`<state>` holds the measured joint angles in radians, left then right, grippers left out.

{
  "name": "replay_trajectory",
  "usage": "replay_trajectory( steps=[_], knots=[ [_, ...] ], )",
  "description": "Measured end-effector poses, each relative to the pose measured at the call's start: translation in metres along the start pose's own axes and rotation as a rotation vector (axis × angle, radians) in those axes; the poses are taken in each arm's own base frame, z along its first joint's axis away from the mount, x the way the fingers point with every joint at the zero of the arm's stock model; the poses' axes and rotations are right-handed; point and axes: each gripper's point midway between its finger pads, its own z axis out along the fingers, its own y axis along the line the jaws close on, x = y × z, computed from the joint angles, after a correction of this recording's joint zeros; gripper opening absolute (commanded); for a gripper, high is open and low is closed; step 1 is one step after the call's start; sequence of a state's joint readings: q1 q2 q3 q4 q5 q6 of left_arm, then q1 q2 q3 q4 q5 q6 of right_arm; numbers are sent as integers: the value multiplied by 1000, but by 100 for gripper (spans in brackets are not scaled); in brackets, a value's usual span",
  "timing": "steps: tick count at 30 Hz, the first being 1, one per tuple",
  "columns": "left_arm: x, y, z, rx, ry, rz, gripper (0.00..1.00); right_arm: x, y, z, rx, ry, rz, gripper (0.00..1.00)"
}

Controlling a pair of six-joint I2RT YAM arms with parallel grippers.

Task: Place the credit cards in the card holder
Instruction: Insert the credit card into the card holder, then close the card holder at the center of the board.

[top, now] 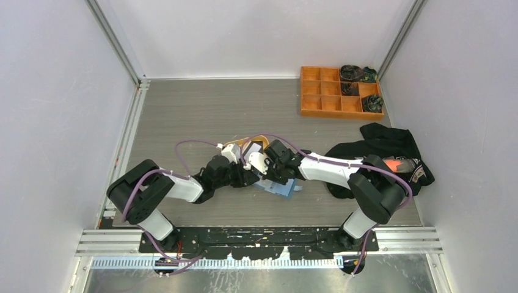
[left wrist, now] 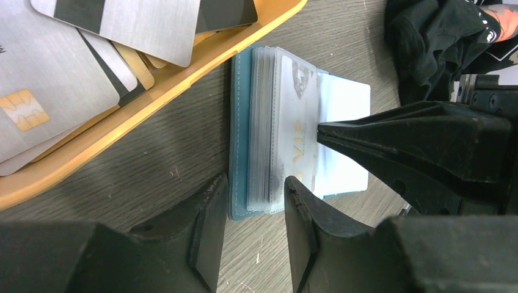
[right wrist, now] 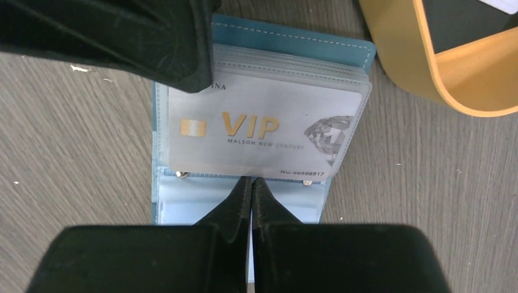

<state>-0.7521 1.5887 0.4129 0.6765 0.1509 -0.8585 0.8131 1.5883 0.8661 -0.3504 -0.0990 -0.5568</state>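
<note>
Partly hidden: VIP card (right wrist: 262, 125) corner, under left pincer (left wrist: 253, 204).

Top view: a fixed camera high behind the near edge looks steeply down on the whole bench (top: 183, 122) from far off, with the holder (top: 284, 188) small at centre. Left wrist view: very close, looking down past the left fingers (left wrist: 207, 232) at the holder. Right wrist view: equally close, facing it from the opposite side past the right fingers (right wrist: 235, 210). All three views share the holder; both wrist views also share the tray (left wrist: 153, 101) rim.
</note>
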Motion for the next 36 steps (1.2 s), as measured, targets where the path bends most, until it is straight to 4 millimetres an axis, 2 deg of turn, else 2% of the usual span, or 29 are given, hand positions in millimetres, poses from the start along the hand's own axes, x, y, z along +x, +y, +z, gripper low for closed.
replay_trajectory(
  steps=[6, 11, 15, 20, 29, 36],
  knots=[
    [2, -4, 1, 32, -3, -30, 40, 0, -3, 0, 21, 0, 19, 8],
    [5, -3, -2, 45, -10, -72, 39, -1, 5, -3, -25, -12, 13, 14],
    [7, -3, -3, 48, -11, -97, 39, -2, 10, -22, -102, -59, 24, 14],
    [7, -4, -4, 48, -11, -111, 39, -3, -8, -39, -93, -117, 80, 14],
    [10, -9, 1, 72, -10, -145, 39, 13, 6, -6, -137, 13, 86, 14],
    [14, -18, 6, 117, -16, -154, 39, 14, 6, -5, -131, 29, 105, 15]
  ],
)
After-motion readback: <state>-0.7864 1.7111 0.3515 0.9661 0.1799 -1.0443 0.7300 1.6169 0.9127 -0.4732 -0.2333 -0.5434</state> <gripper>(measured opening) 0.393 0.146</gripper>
